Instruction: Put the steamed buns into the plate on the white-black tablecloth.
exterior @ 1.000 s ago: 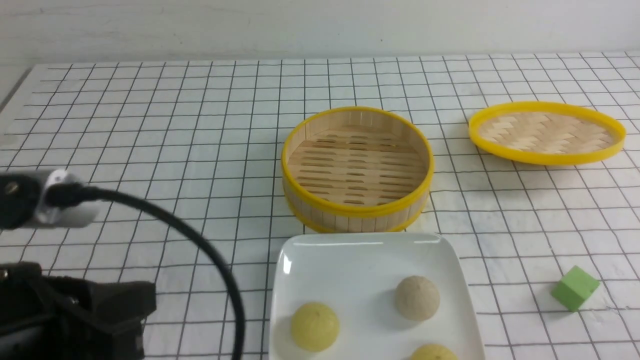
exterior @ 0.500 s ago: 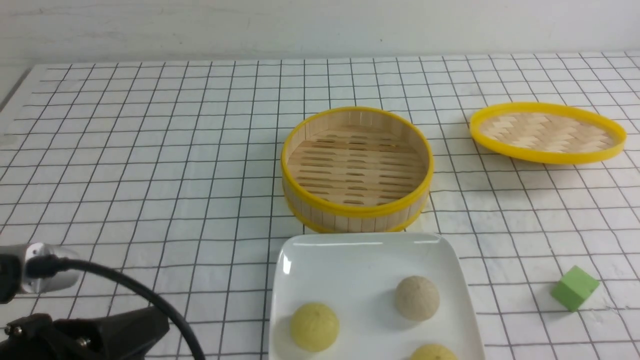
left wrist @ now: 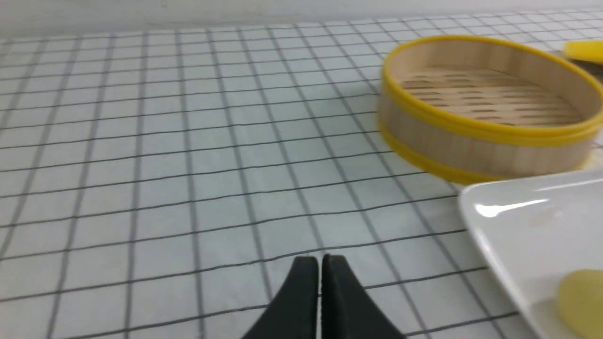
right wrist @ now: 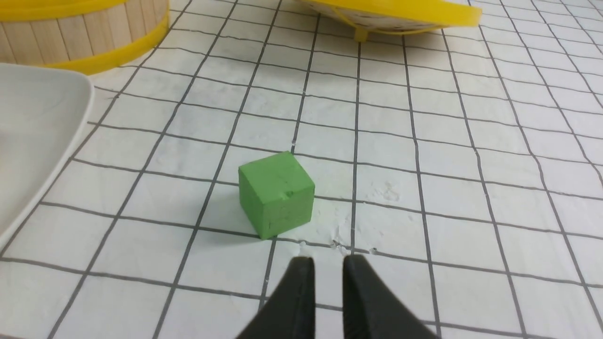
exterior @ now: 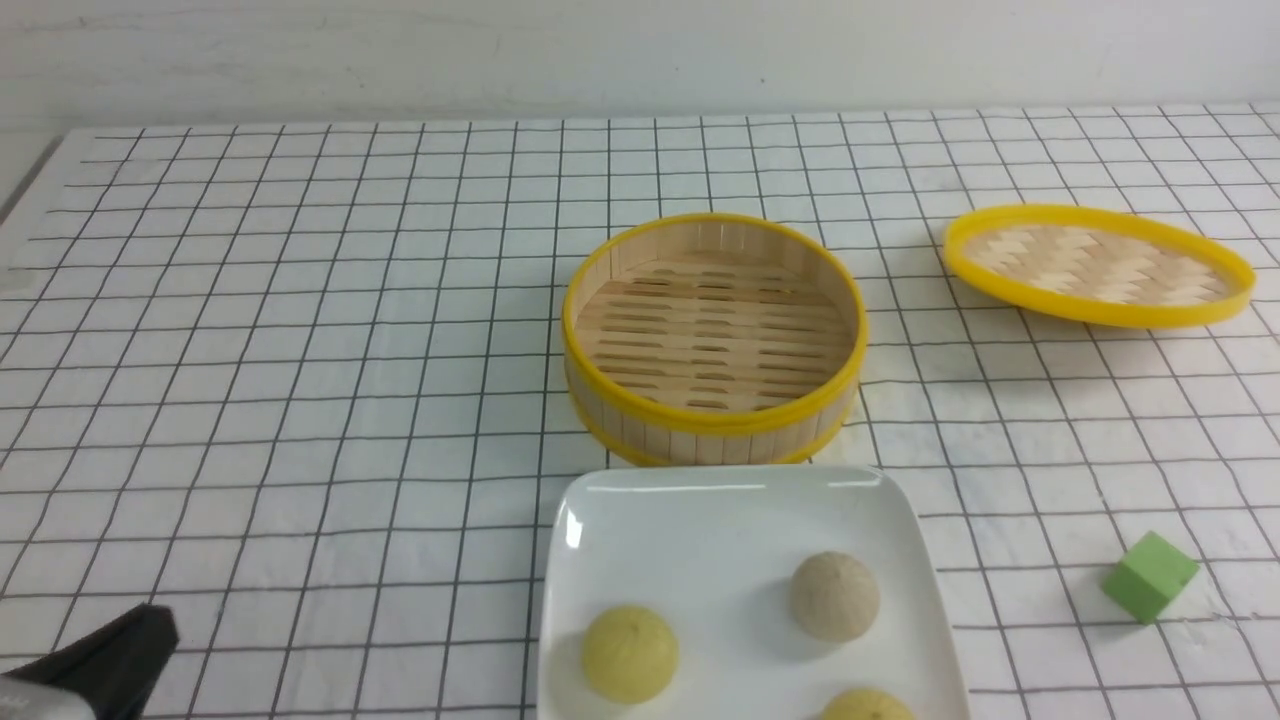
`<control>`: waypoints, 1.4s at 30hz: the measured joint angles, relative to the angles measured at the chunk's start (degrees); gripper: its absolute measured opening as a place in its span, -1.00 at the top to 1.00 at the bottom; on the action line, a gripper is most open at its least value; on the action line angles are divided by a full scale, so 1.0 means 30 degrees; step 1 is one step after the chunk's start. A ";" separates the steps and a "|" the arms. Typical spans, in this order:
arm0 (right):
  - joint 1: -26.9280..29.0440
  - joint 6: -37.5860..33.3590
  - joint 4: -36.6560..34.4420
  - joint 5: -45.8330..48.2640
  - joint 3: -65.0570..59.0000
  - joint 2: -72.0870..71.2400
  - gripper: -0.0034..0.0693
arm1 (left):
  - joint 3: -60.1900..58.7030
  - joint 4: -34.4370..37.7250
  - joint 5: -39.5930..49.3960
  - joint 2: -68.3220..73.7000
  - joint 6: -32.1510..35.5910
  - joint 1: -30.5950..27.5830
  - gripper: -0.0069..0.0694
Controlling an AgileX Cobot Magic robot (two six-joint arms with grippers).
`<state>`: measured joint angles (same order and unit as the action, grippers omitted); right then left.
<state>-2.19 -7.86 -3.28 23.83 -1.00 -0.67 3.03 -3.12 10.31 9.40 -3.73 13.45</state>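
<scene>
Domed buns [exterior: 629, 654] sit at 5, 7 and 2 o'clock on the glossy plate [exterior: 740, 540], left pincer [left wrist: 322, 259] barely parted, right one [right wrist: 326, 259] slightly apart.

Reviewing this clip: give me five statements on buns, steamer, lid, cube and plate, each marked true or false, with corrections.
1. Three buns can be seen on the white plate. True.
2. The bamboo steamer has a bun left inside. False: no bun shows in it.
3. The woven lid covers the steamer. False: it lies apart from it, to the right.
4. The green cube sits on the checked tablecloth, outside the plate. True.
5. All the visible buns are pale yellow. False: one is beige-grey.
</scene>
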 joint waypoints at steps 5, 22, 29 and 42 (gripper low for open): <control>0.0000 0.0000 0.0000 0.0000 0.0000 0.0000 0.57 | -0.1479 -0.1143 0.1895 -0.2927 -0.1324 -0.2746 0.70; 0.0000 0.0000 0.0000 0.0000 0.0000 0.0000 0.52 | -0.1514 -0.2289 0.3634 -0.3345 -0.3029 -0.4371 0.68; 0.0000 0.0000 0.0000 0.0000 0.0000 0.0000 0.51 | -0.1514 -0.2289 0.3634 -0.3345 -0.3043 -0.4371 0.66; 0.0000 0.0000 0.0000 0.0000 0.0000 0.0000 0.48 | -0.1514 -0.2289 0.3634 -0.3345 -0.3072 -0.4371 0.63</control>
<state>-2.19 -7.86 -3.28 23.83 -1.00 -0.67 -1.51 -9.99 21.21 -0.64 -12.94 0.34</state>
